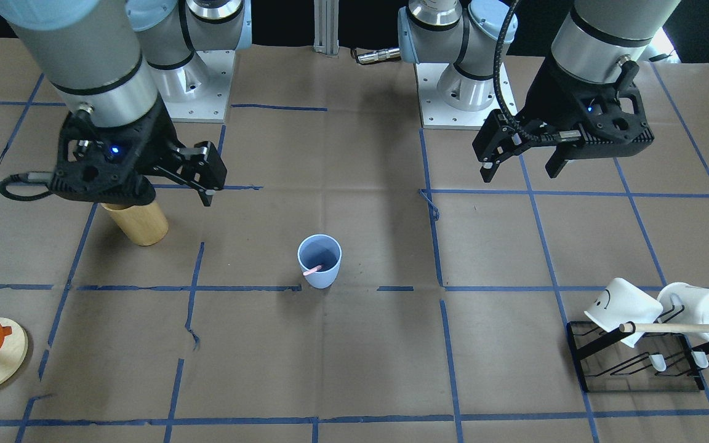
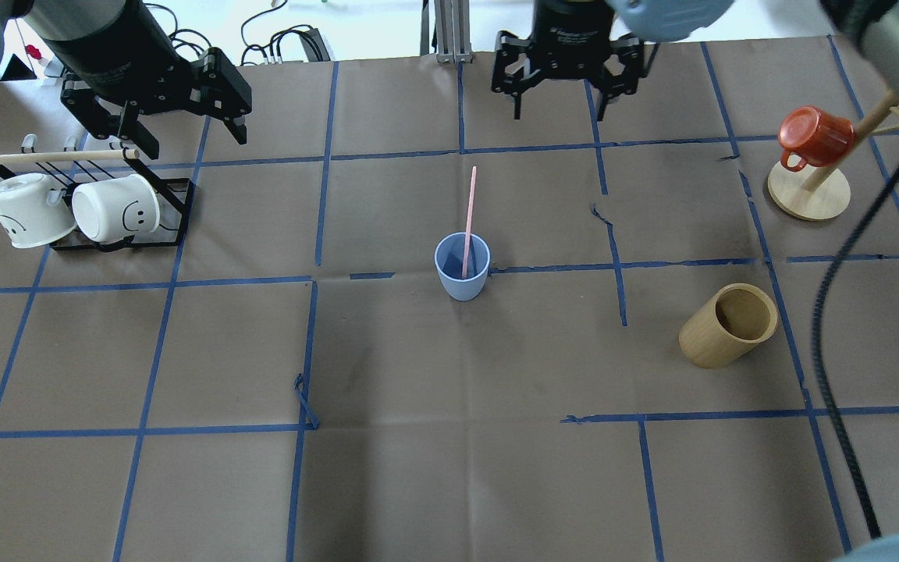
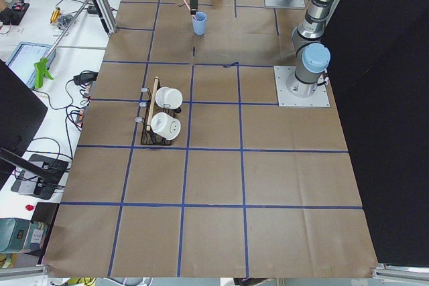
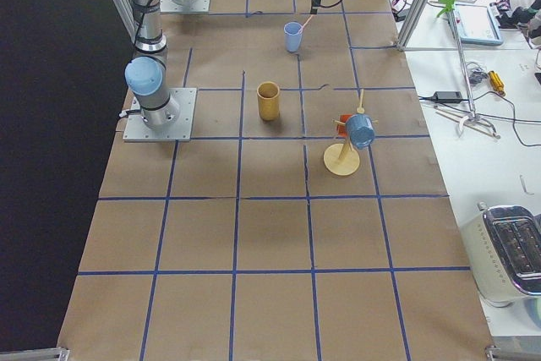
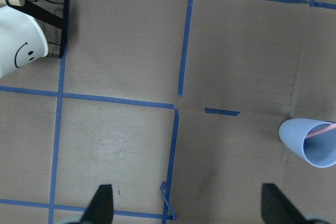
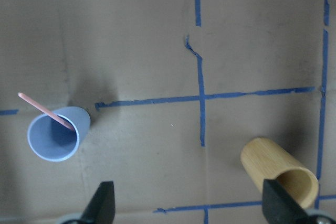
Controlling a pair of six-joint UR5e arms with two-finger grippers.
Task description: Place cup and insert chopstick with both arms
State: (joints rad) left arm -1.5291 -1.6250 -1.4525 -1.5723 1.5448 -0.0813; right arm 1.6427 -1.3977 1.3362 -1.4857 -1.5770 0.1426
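Observation:
The pale blue cup (image 2: 461, 290) stands upright near the middle of the table, also in the front view (image 1: 320, 278). One pale pink chopstick (image 2: 469, 207) stands in it, leaning on the rim with its top tilted away from the robot. Both wrist views show the cup (image 5: 310, 142) (image 6: 55, 135) with the stick (image 6: 44, 109) inside. My left gripper (image 1: 522, 167) (image 5: 190, 205) is open and empty, raised above the table near the mug rack. My right gripper (image 2: 566, 97) (image 6: 191, 203) is open and empty, held high between the cup and the bamboo cylinder.
A tan bamboo cylinder (image 2: 726, 324) stands to the right of the cup. A black rack (image 2: 176, 191) with two white mugs and a wooden dowel (image 2: 55, 156) is at far left. A red mug (image 2: 808, 136) hangs on a wooden stand at far right.

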